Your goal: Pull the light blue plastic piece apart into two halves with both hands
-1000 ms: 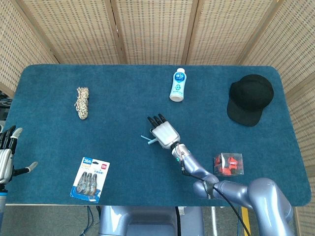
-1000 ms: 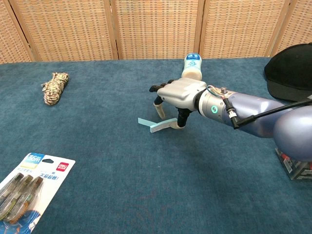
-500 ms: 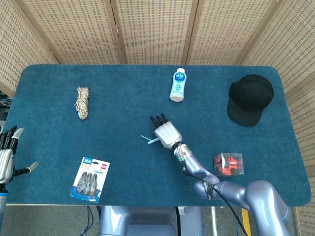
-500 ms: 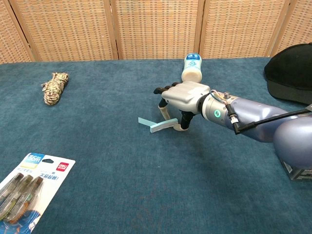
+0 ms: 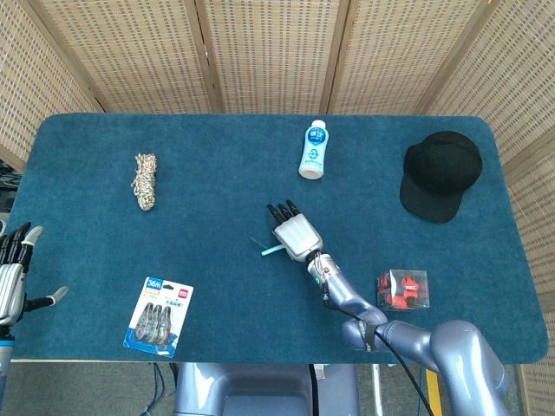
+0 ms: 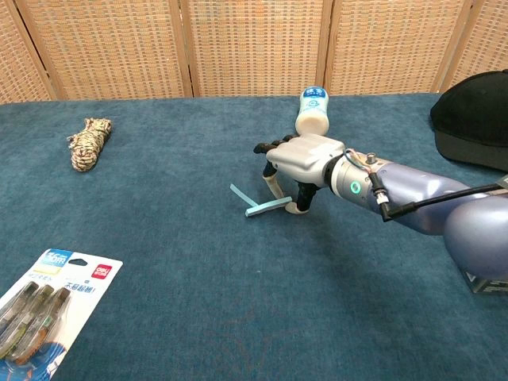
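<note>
Currently right hand (image 6: 298, 163) pinches light blue plastic piece (image 6: 255, 205) at its 3 o'clock end; left hand (image 5: 12, 269) spread, empty, at desk (image 5: 217, 173) 8 o'clock. Firm up pinch, bring left across to free end.

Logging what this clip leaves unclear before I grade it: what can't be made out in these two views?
- Right hand: whether its fingers grip the light blue plastic piece; the palm hides contact in the head view, and the chest view is unclear.
- Left hand: cut by the head view's left edge, absent from the chest view.
- White drink bottle: lower part hidden behind the right hand, chest view.
</note>
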